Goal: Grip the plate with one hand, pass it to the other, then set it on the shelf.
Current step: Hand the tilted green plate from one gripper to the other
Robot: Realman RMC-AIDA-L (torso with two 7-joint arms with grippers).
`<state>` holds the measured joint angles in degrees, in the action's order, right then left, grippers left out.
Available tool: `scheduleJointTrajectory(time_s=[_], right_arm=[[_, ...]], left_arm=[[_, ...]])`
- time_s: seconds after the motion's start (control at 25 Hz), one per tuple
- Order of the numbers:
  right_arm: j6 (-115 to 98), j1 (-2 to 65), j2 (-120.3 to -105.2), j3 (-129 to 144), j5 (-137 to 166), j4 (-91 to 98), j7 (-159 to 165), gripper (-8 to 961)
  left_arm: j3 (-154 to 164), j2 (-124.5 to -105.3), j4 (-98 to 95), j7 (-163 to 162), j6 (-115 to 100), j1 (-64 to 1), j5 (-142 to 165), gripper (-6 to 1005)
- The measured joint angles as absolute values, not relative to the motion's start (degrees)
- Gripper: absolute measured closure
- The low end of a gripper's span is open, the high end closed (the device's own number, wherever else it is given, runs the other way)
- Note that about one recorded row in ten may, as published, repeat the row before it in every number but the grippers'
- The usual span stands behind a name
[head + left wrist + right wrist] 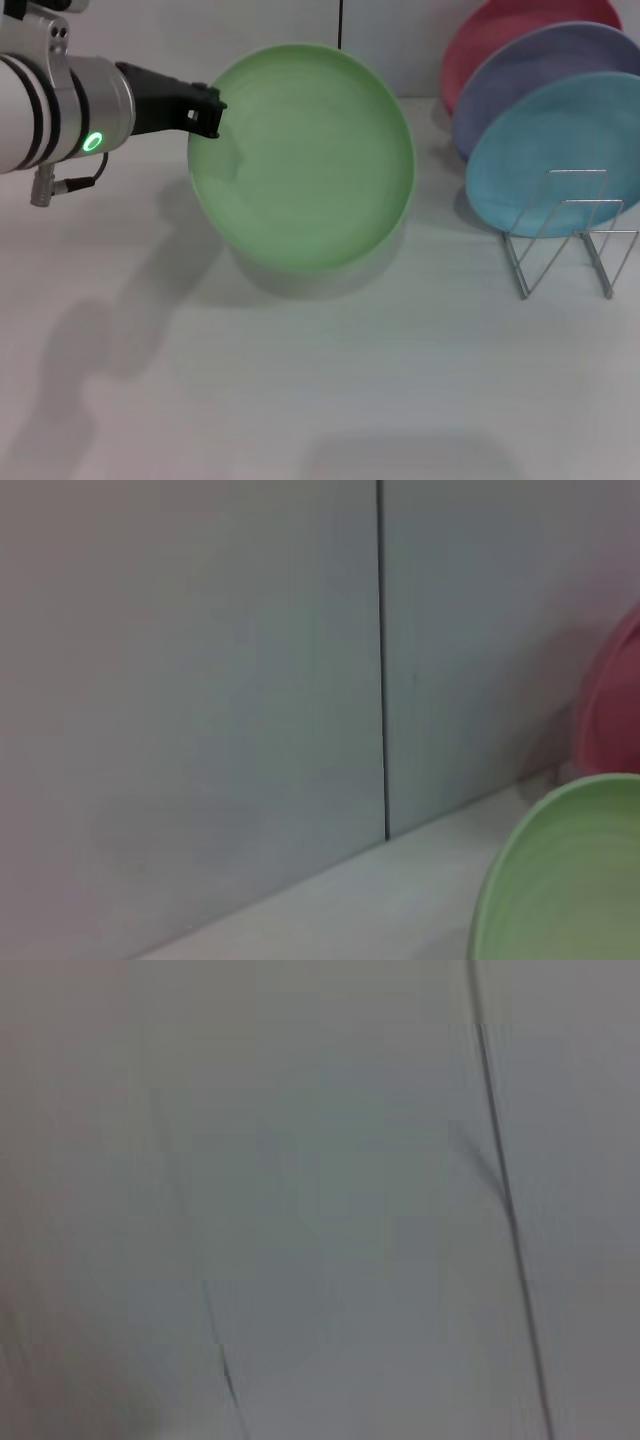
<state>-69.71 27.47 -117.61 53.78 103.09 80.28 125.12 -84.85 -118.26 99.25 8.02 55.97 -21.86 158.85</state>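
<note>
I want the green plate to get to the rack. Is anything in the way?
Nothing lies on the table between them. The left gripper holds the green plate by its rim. But the blue plate, lavender plate and pink plate already lean in the wire rack.

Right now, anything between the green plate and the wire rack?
Head view: only bare white tabletop lies between the round light-green plastic plate, held by the left tool, and the silver wire rack.

No readable text — no labels; no nos.
</note>
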Motion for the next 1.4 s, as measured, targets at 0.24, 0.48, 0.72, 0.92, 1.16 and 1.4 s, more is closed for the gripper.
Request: scheduleJointTrajectory(time_s=[0.24,0.48,0.72,0.92,1.16,1.4], right_arm=[[-91.3,39.0,-112.29,43.7,125.8,79.4,153.7,161],[-96.1,44.1,-110.37,39.3,127.8,72.7,152.0,167],[-95.6,46.8,-109.36,41.4,127.5,66.9,149.6,172],[-95.1,50.4,-108.37,41.8,130.9,63.4,148.5,177],[-94.9,54.6,-108.09,41.9,136.1,59.4,147.9,183],[-92.6,55.1,-108.68,44.2,136.5,58.2,147.3,189]], left_arm=[[-82.4,-118.35,98.4,9.1,52.0,-20.7,158.4,968],[-82.1,-118.38,97.3,9.1,50.9,-20.6,158.4,967],[-81.7,-118.39,97.3,9.1,50.7,-20.8,158.4,967],[-81.5,-118.38,97.3,9.1,50.7,-21.3,158.4,967],[-81.2,-118.38,97.3,9.1,50.5,-21.4,158.1,968],[-80.7,-118.41,97.2,9.1,49.7,-21.2,157.6,968]])
